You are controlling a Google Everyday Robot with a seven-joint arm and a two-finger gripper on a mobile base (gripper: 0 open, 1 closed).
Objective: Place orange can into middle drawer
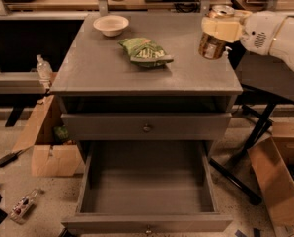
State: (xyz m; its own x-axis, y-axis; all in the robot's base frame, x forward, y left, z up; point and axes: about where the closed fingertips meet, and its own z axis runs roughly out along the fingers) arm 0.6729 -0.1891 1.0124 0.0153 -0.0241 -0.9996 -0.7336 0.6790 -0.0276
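A: How far along is it?
B: The gripper (218, 29) is clamped around the can (209, 46), holding it in the air over the right edge of the cabinet top (112, 65).
A: And the drawer?
B: The drawer (147, 196) stands pulled out, nothing in it. I judge the carry down and the release are left.

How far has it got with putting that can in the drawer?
Done: the middle drawer stands open. In hand: the gripper holds the orange can up over the cabinet top, near its right edge. Left: bring the can down into the drawer and release it.
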